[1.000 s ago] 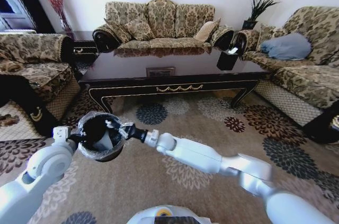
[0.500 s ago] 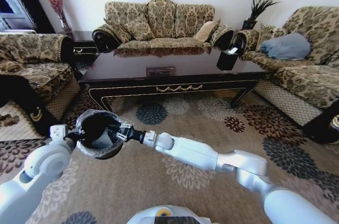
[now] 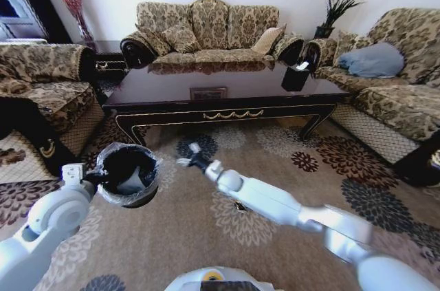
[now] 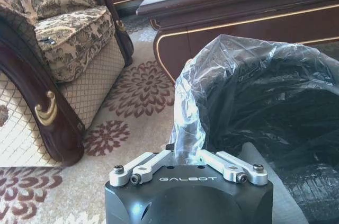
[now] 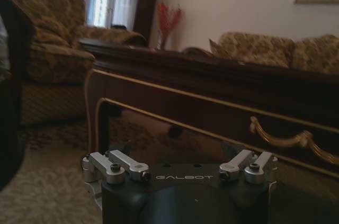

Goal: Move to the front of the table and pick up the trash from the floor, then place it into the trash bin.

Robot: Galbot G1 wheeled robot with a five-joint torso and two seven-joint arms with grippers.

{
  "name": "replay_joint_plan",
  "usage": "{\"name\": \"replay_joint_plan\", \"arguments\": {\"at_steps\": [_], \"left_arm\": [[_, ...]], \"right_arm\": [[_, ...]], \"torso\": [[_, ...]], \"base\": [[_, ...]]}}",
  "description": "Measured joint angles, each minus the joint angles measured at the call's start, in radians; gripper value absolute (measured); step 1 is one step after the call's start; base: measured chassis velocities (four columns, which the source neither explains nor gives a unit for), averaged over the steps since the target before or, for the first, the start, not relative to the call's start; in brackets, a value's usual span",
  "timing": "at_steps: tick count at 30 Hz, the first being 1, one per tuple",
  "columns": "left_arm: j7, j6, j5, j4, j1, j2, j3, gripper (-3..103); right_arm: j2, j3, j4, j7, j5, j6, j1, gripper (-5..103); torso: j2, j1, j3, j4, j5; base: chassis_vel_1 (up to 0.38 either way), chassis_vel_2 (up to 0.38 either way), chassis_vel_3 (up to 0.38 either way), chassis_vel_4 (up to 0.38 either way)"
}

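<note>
My left gripper (image 4: 186, 156) pinches the rim of the round black bin with its crinkly clear liner (image 3: 128, 175) – white paper lies inside. My right gripper (image 3: 188, 155) hangs spread and empty before the glossy dark wood table (image 3: 227, 102), above the beige flowered carpet (image 3: 289, 167).

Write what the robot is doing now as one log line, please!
left gripper: shut on trash bin rim, bin held above floor | right gripper: open, beside bin, facing table | white trash: inside bin

Small dark trash on floor (image 3: 275, 167) before table (image 3: 227, 109), bin (image 3: 128, 175) leftward
</note>
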Motion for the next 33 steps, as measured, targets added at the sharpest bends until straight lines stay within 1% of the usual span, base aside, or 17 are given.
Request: {"name": "replay_joint_plan", "arguments": {"at_steps": [2,3,6,7,9,11,13,17,19,20,22,23,25,27,28,30,33], "left_arm": [[-0.001,0.0,0.0,0.0,0.001,0.006,-0.008,2],[-0.003,0.0,0.0,0.008,0.0,0.012,-0.018,2],[-0.007,-0.002,-0.001,0.015,-0.003,0.013,-0.025,2],[-0.009,-0.002,-0.002,0.016,-0.003,0.014,-0.026,2],[-0.013,-0.002,-0.003,0.01,0.001,0.014,-0.029,2],[-0.014,-0.002,-0.003,0.007,0.001,0.014,-0.03,2],[-0.015,-0.003,-0.004,-0.001,0.004,0.014,-0.039,2],[-0.016,-0.003,-0.004,0.001,-0.001,0.016,-0.037,2],[-0.016,-0.003,-0.004,-0.002,-0.001,0.016,-0.036,2],[-0.016,-0.003,-0.004,-0.002,-0.001,0.016,-0.036,2],[-0.016,-0.004,-0.003,-0.01,0.001,0.018,-0.038,2],[-0.016,-0.004,-0.003,-0.019,0.003,0.021,-0.038,2],[-0.016,-0.004,-0.002,-0.022,0.002,0.024,-0.038,2],[-0.016,-0.004,-0.001,-0.022,0.001,0.025,-0.037,2],[-0.016,-0.004,0.001,-0.02,-0.004,0.027,-0.03,2],[-0.016,-0.004,0.002,-0.018,-0.006,0.027,-0.028,2],[-0.015,-0.004,0.007,-0.009,-0.009,0.028,-0.02,2]], "right_arm": [[-0.053,0.007,0.01,0.036,0.073,-0.074,-0.019,98],[-0.083,-0.001,0.002,0.039,0.096,-0.115,-0.028,100],[-0.1,-0.031,-0.034,0.019,0.074,-0.123,-0.032,100],[-0.106,-0.073,-0.083,-0.015,0.034,-0.119,-0.032,100],[-0.103,-0.121,-0.15,-0.046,-0.019,-0.113,-0.035,100],[-0.1,-0.132,-0.166,-0.049,-0.028,-0.113,-0.038,100],[-0.081,-0.168,-0.23,-0.046,-0.044,-0.119,-0.061,100],[-0.063,-0.192,-0.284,0.0,-0.041,-0.147,-0.1,100],[-0.045,-0.208,-0.32,0.048,-0.02,-0.182,-0.12,100],[-0.045,-0.208,-0.32,0.048,-0.02,-0.182,-0.12,100],[-0.034,-0.208,-0.34,0.079,-0.004,-0.203,-0.129,100],[-0.026,-0.2,-0.348,0.107,0.022,-0.223,-0.137,100],[-0.028,-0.19,-0.34,0.129,0.056,-0.239,-0.141,100],[-0.029,-0.186,-0.334,0.136,0.07,-0.244,-0.143,100],[-0.038,-0.175,-0.314,0.153,0.118,-0.255,-0.149,100],[-0.041,-0.17,-0.307,0.157,0.132,-0.257,-0.152,100],[-0.056,-0.147,-0.28,0.171,0.187,-0.263,-0.178,100]], "torso": [[0.0,0.0,0.0,-0.0004,-0.0003],[0.0,0.0,0.0,-0.0001,0.0],[0.0,0.0,0.0,0.0004,-0.0002],[0.0,0.0,0.0,0.0008,-0.0002],[0.0,0.0,0.0,0.0006,-0.0003],[0.0,0.0,0.0,0.0005,-0.0004],[0.0,0.0,0.0,0.0004,-0.0001],[0.0,0.0,0.0,0.0003,-0.0003],[0.0,0.0,0.0,0.0002,-0.0004],[0.0,0.0,0.0,0.0002,-0.0004],[0.0,0.0,0.0,0.0003,-0.0003],[0.0,0.0,0.0,0.0003,-0.0003],[0.0,0.0,0.0,0.0003,-0.0005],[0.0,0.0,0.0,0.0004,-0.0005],[0.0,0.0,0.0,0.0005,-0.0004],[0.0,0.0,0.0,0.0004,-0.0005],[0.0,0.0,0.0,0.0003,-0.0005]], "base": [[0.0,0.0,0.0,0.0],[0.0,0.0,0.0,0.0],[0.0,0.0,0.0,0.0],[0.0,0.0,0.0,0.0],[0.0,0.0,0.0,0.0],[0.0,0.0,0.0,0.0],[0.0,0.0,0.0,0.0],[0.0,0.0,0.0,0.0],[0.0,0.0,0.0,0.0],[0.0,0.0,0.0,0.0],[0.0,0.0,0.0,0.0],[0.0,0.0,0.0,0.0],[0.0,0.0,0.0,0.0],[0.0,0.0,0.0,0.0],[0.0,0.0,0.0,0.0],[0.0,0.0,0.0,0.0],[0.0,0.0,0.0,0.0]]}}
